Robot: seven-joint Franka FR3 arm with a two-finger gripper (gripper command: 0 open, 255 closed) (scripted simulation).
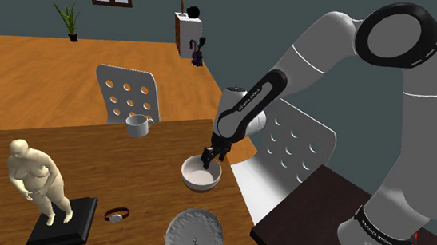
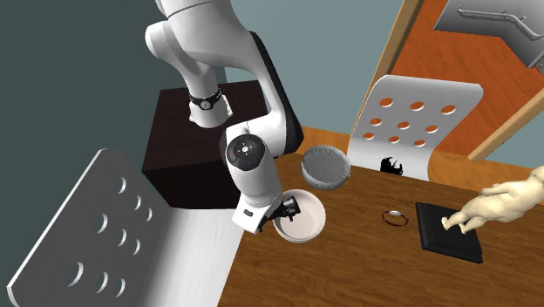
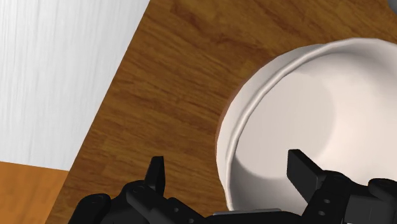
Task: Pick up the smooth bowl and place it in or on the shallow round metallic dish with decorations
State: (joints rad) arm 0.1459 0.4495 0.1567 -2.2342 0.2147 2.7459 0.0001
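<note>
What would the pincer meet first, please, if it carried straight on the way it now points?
Most likely the rim of the white bowl: the open pincer straddles it, one finger inside, one outside over the wooden table.

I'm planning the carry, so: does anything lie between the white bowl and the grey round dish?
Nothing visible does. Bare table separates the bowl from the dish; the small band lies off to the side, beside the figurine's base.
</note>
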